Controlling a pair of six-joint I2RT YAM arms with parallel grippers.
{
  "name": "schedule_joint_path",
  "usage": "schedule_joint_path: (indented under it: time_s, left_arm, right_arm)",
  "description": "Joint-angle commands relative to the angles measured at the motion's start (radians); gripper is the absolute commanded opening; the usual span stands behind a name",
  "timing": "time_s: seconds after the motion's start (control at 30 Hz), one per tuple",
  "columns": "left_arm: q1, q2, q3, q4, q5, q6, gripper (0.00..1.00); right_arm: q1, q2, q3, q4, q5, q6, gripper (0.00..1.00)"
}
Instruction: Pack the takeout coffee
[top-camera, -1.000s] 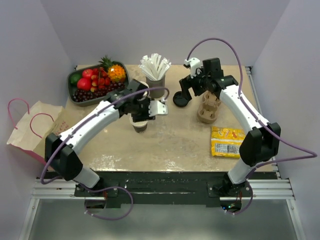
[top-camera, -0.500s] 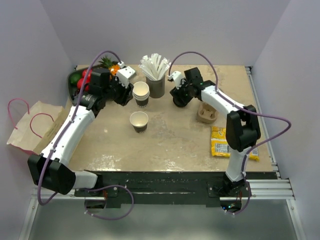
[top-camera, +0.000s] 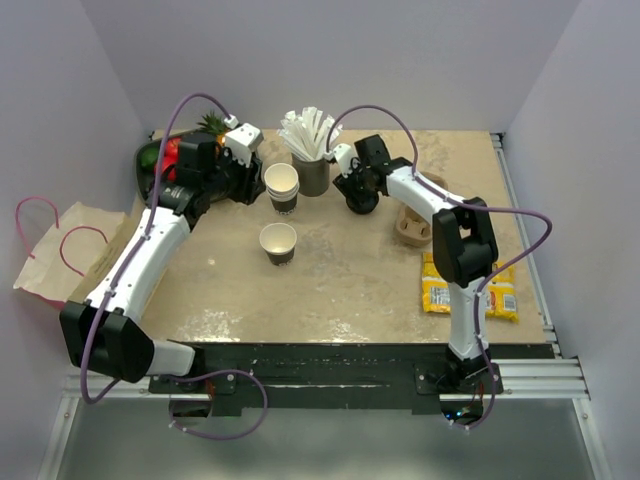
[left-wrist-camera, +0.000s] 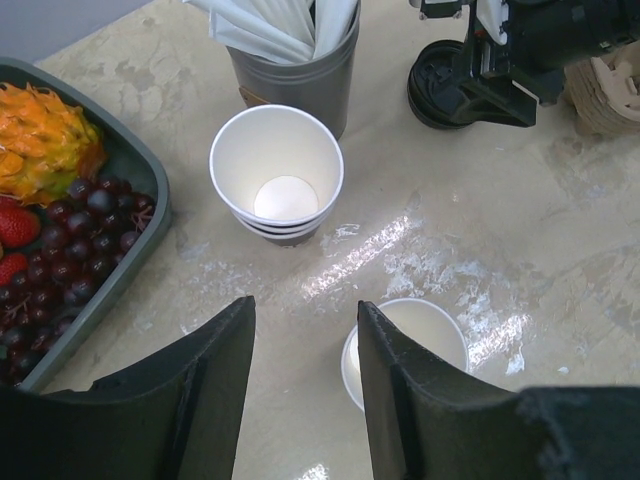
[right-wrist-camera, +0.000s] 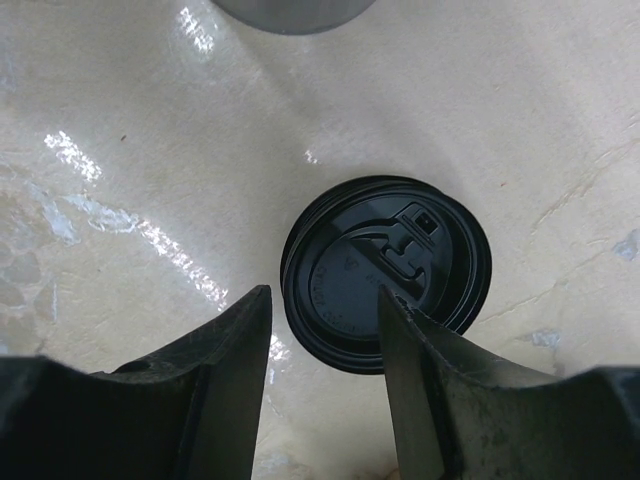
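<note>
No lidded takeout coffee shows in these views. A lone brown paper cup (top-camera: 278, 243), lidless, stands mid-table and appears under my left fingers (left-wrist-camera: 415, 335). Behind it is a stack of lidless cups (top-camera: 283, 187) (left-wrist-camera: 277, 172). A black lid (right-wrist-camera: 385, 275) (top-camera: 362, 203) lies flat on the table right of the straw holder. My right gripper (right-wrist-camera: 323, 292) (top-camera: 357, 190) is open low over the lid, its jaws straddling the lid's left rim. My left gripper (left-wrist-camera: 305, 305) (top-camera: 250, 182) hangs open and empty beside the stack.
A grey holder of white straws (top-camera: 312, 165) stands at the back. A fruit tray (top-camera: 143, 165) lies back left and a paper bag (top-camera: 65, 250) off the left edge. A cardboard cup carrier (top-camera: 413, 228) and a yellow packet (top-camera: 465, 285) lie on the right.
My left gripper has left the lone cup standing and drawn back to the left rear. My right gripper has swung left and down over the black lid, its jaws narrowing.
</note>
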Motion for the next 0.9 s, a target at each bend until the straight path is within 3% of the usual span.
schedule_joint_path:
  time_s: [0.0, 0.33, 0.87]
  left_arm:
    - [0.01, 0.009, 0.035, 0.047, 0.019, -0.03, 0.5]
    - [0.013, 0.024, 0.044, 0.052, 0.01, -0.03, 0.5]
    - [0.018, 0.044, 0.044, 0.03, -0.004, 0.01, 0.5]
  right_arm:
    - [0.002, -0.007, 0.051, -0.007, 0.003, 0.006, 0.48]
    - [-0.027, -0.024, 0.092, -0.01, 0.0, 0.058, 0.4]
    - [-0.136, 0.135, 0.287, -0.075, -0.029, 0.086, 0.36]
